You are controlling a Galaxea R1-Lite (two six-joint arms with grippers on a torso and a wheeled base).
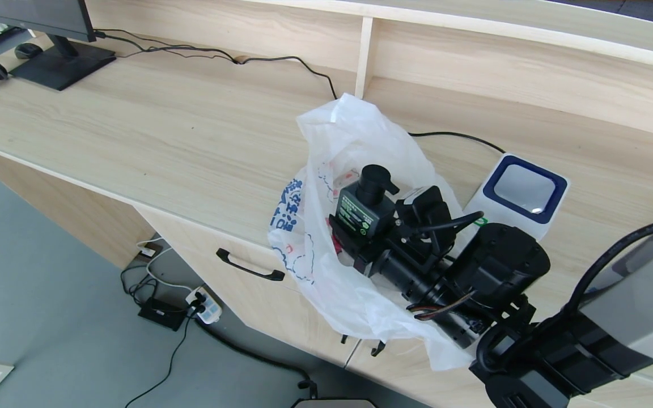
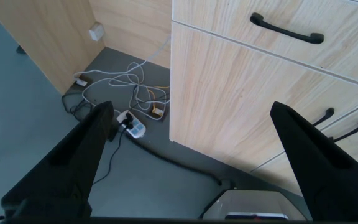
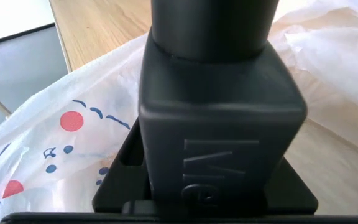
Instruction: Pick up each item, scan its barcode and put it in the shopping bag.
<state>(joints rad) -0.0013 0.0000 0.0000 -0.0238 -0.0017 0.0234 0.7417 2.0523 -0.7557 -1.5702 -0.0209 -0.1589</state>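
Your right end effector [image 1: 352, 241] is opening around the dark grey square bottle with a black round cap [image 1: 360, 207], cap toward 12 o'clock, within the mouth of the white printed plastic shopping bag [image 1: 355, 130]; I judge the drop straight down. Your left end effector [image 2: 191, 109] hangs released, well apart.

Head camera high, looking down onto counter [image 1: 134, 141]. Right wrist close over same shopping bag [image 3: 36, 143]. Left wrist low, facing drawers [image 2: 241, 106].

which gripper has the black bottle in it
The right gripper, at the mouth of the white shopping bag, is opening around the black bottle. The left gripper is open and empty, facing the drawer fronts.
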